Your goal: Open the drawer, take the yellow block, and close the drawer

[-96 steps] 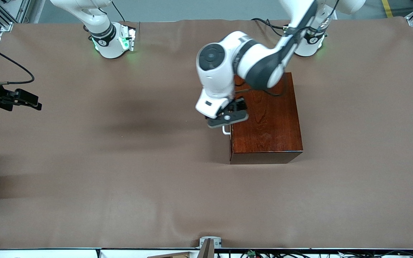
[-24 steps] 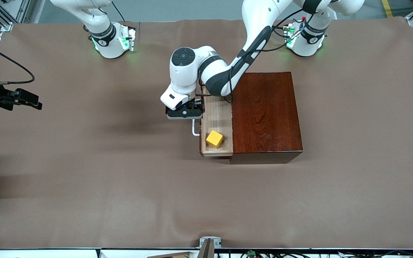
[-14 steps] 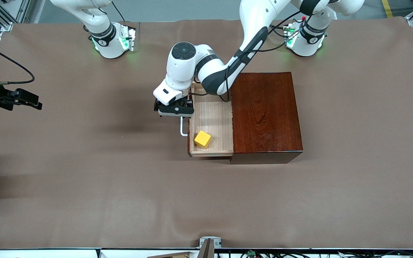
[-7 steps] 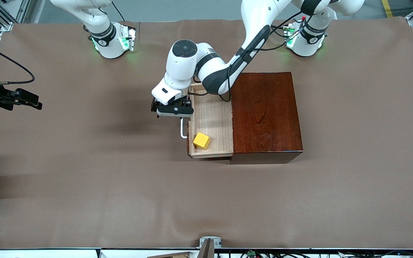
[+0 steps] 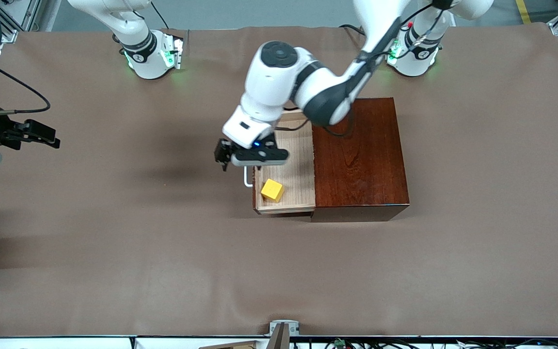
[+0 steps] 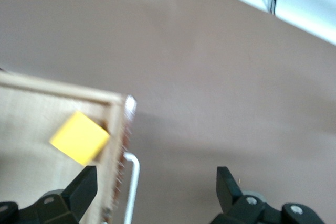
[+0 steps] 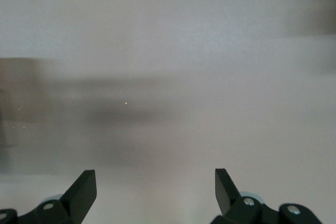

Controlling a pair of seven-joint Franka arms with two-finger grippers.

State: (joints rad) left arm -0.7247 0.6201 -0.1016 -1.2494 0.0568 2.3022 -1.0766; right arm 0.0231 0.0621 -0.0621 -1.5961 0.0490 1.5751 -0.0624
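The light pale-wood drawer [image 5: 286, 182] with its white U-shaped bar handle [image 5: 246, 177] stands pulled out of the dark reddish-brown glossy wooden box [image 5: 359, 157], a little right of the centre of the front view. It sticks out from the box toward the right arm's end of the brown tabletop [image 5: 162, 252].

The small bright yellow cube block [image 5: 272, 190] lies inside the drawer, in the corner nearest the front camera and beside the drawer's handle wall. In the left wrist view the same yellow block [image 6: 80, 137] sits at the lower left of the frame, just inside the drawer's front wall [image 6: 113, 150], with the white handle [image 6: 131, 187] showing beside that wall.

The left gripper [image 5: 240, 156], on the arm that comes from the upper right of the front view, hangs above the drawer's front wall and handle, at the middle of the frame. Its fingers [image 6: 84, 182] are spread wide apart and hold nothing, one over the drawer's inside and the other over bare tabletop.

The right gripper [image 5: 41, 133] waits at the left edge of the front view, over bare tabletop well apart from the box. In the right wrist view its fingers [image 7: 84, 184] are likewise spread wide and empty.
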